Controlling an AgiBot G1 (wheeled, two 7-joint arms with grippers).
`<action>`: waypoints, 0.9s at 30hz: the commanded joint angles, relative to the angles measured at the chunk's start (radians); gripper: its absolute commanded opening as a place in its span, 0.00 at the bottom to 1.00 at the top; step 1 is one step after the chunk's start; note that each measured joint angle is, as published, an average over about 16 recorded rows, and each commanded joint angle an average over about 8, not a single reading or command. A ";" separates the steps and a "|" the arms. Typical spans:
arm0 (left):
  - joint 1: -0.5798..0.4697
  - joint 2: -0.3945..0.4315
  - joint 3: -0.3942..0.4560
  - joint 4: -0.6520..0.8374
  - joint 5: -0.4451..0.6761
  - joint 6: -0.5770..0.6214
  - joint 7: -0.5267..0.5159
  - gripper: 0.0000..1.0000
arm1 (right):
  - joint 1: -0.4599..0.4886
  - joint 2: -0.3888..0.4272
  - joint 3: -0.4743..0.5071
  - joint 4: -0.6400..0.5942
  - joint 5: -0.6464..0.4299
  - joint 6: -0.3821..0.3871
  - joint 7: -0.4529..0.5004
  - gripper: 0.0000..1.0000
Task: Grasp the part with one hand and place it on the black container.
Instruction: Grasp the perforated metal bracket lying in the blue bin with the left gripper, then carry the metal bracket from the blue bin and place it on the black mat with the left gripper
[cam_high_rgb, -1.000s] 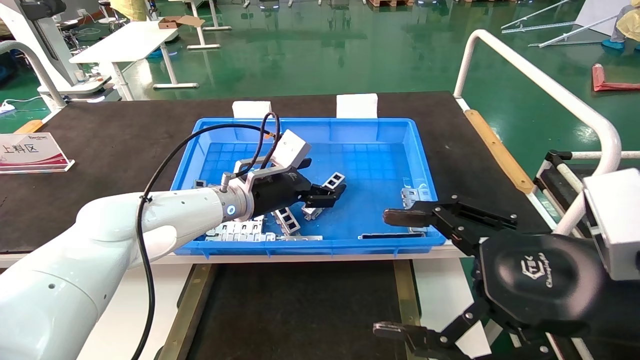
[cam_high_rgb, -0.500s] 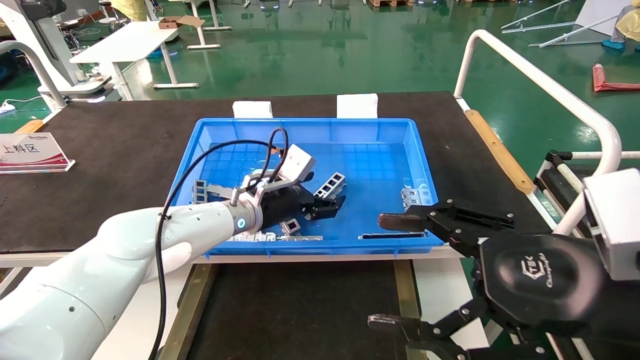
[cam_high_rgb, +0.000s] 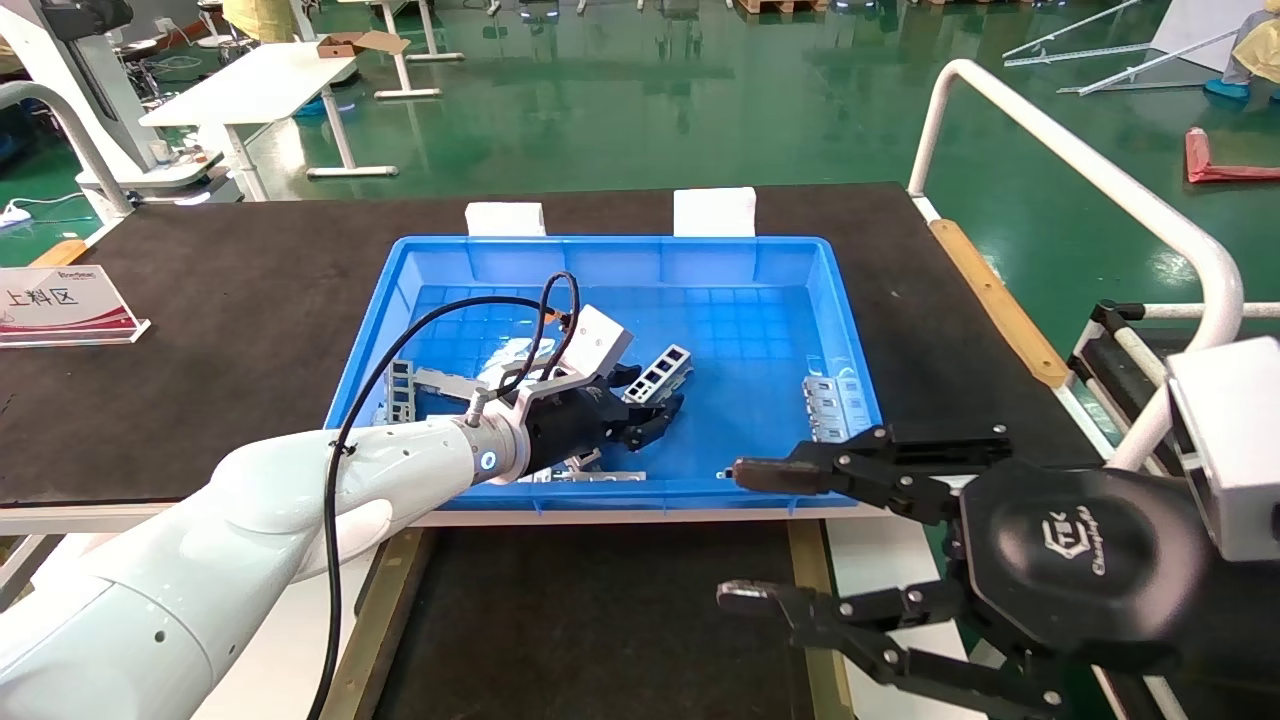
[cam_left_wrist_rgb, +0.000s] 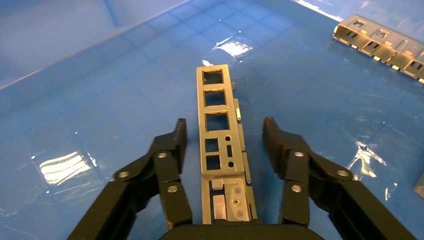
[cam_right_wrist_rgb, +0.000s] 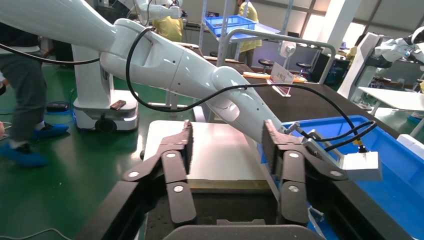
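Centrally, the part (cam_left_wrist_rgb: 216, 127), a silver-grey ladder-like channel bar with a row of rectangular windows, lies flat on the grid floor of the blue bin (cam_high_rgb: 770, 255). The left wrist view shows what the head view hides: the bar runs lengthwise between the spread fingers (cam_left_wrist_rgb: 172, 145) of the left gripper (cam_high_rgb: 655, 398), with bare blue floor on either side, so nothing is held. The head and right wrist views show the black container (cam_high_rgb: 600, 620), a flat tray with brass-coloured rails, below the bin's near wall. The right gripper (cam_high_rgb: 735, 535) hangs partly open and empty beside that tray.
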 joint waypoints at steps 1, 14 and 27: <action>-0.001 0.000 0.015 -0.002 -0.016 -0.004 -0.001 0.00 | 0.000 0.000 0.000 0.000 0.000 0.000 0.000 0.00; -0.023 -0.002 0.082 0.009 -0.102 -0.017 0.016 0.00 | 0.000 0.000 -0.001 0.000 0.000 0.000 0.000 0.00; -0.101 -0.049 0.039 -0.009 -0.222 0.170 0.159 0.00 | 0.000 0.000 -0.001 0.000 0.001 0.000 -0.001 0.00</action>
